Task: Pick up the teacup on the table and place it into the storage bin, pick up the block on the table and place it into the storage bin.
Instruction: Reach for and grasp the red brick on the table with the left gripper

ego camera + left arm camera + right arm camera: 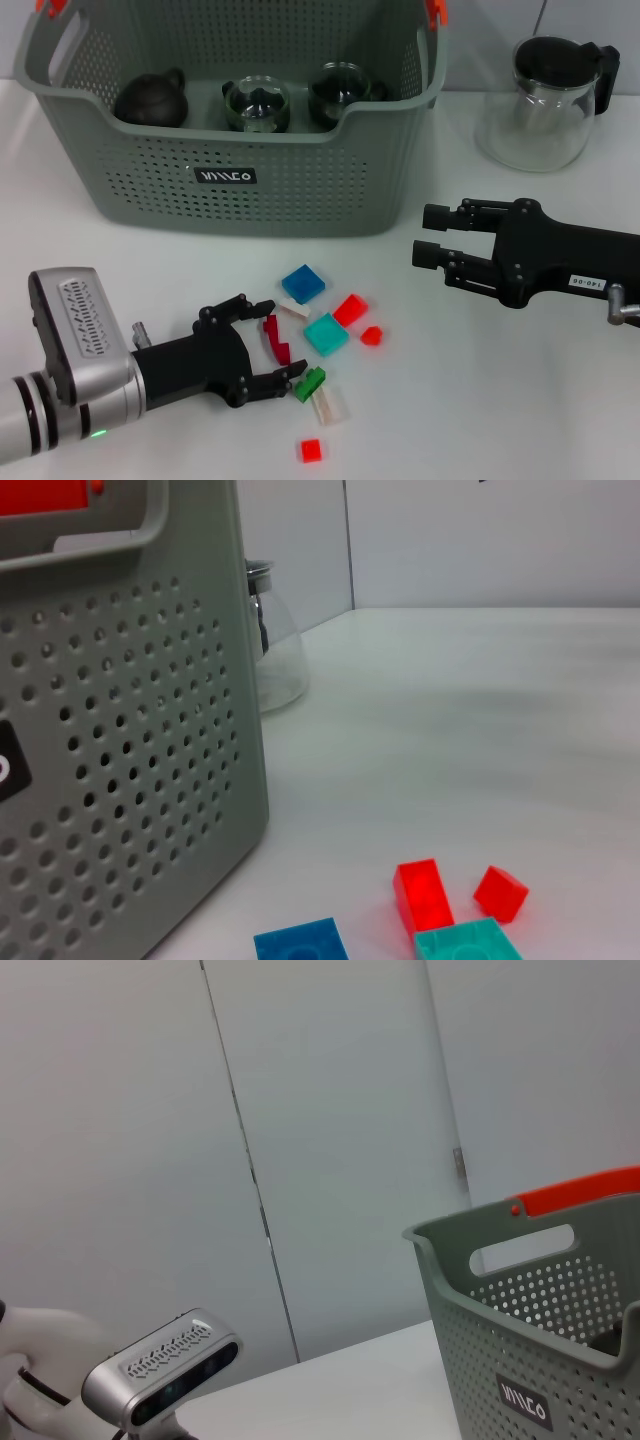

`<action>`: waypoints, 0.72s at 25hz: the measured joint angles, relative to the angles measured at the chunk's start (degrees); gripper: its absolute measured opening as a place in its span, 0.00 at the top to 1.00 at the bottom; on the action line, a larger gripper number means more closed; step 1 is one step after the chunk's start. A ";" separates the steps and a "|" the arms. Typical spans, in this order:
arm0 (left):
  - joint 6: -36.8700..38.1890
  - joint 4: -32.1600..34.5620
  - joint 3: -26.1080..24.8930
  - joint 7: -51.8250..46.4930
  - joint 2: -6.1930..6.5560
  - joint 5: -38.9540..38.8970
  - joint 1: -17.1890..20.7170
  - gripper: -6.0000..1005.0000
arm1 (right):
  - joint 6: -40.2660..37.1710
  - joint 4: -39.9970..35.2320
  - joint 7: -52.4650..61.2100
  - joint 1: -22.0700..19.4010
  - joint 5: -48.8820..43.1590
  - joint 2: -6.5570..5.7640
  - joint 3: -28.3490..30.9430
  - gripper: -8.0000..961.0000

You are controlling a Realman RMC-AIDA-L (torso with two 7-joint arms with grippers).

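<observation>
Left hand (268,350) low on the worktop (500,400) at lower left of the head view, fingers spread wide around a dark red block (275,338), not clenched. Right hand (432,235) at right, released, grasping nothing. Storage bin (230,170) at upper left holds two glass teacups (257,104) and a dark teapot (152,98).

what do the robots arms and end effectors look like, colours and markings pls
The left arm ends in a silver-grey wrist housing with a perforated grille panel, black ring bands and a small green light. Its left end effector is matte black with slim linkage fingers. The right end effector is also black, with two blunt square-ended fingers, on a black forearm carrying a small white printed label and a grey metal fitting.
</observation>
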 joint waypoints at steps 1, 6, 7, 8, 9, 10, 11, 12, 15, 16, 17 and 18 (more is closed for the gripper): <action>-0.07 0.00 0.00 0.00 0.00 -0.04 0.00 0.20 | 0.00 0.00 0.00 0.02 0.00 0.00 0.00 0.46; -0.82 0.00 0.00 0.00 0.00 -0.09 0.00 0.22 | 0.00 0.00 0.00 0.16 -0.08 0.00 0.00 0.46; -0.82 0.00 0.00 0.00 0.00 -0.10 0.00 0.22 | 0.00 0.00 0.00 0.18 -0.09 0.00 0.00 0.46; -0.82 0.00 0.00 0.00 0.00 -0.11 0.00 0.22 | 0.00 0.00 0.00 0.18 -0.09 0.00 0.00 0.46; -0.82 0.00 0.00 0.00 0.00 -0.12 0.00 0.23 | 0.00 0.00 0.00 0.18 -0.09 0.00 0.00 0.46; -0.82 0.00 0.00 0.00 0.00 -0.12 0.00 0.23 | 0.00 0.00 0.00 0.18 -0.09 0.00 0.00 0.46; -0.82 0.01 -0.04 0.00 0.00 -0.13 0.00 0.23 | 0.00 0.00 0.00 0.18 -0.09 0.00 0.00 0.46; -0.82 0.01 -0.05 0.00 0.00 -0.13 0.00 0.24 | 0.00 0.00 0.00 0.20 -0.10 0.00 0.00 0.46; -0.82 0.03 -0.18 0.00 0.00 -0.13 -0.02 0.25 | 0.00 0.00 0.00 0.32 -0.15 0.00 0.00 0.46; -0.78 0.03 -0.16 0.00 0.00 -0.13 -0.07 0.25 | 0.00 0.00 0.00 0.33 -0.16 0.00 0.00 0.46; -0.73 0.03 -0.16 0.00 0.00 -0.13 -0.12 0.25 | 0.00 0.00 0.00 0.33 -0.17 0.00 0.00 0.46; -0.65 0.03 -0.16 0.00 0.00 -0.13 -0.20 0.25 | 0.00 0.00 0.00 0.34 -0.17 0.00 0.00 0.46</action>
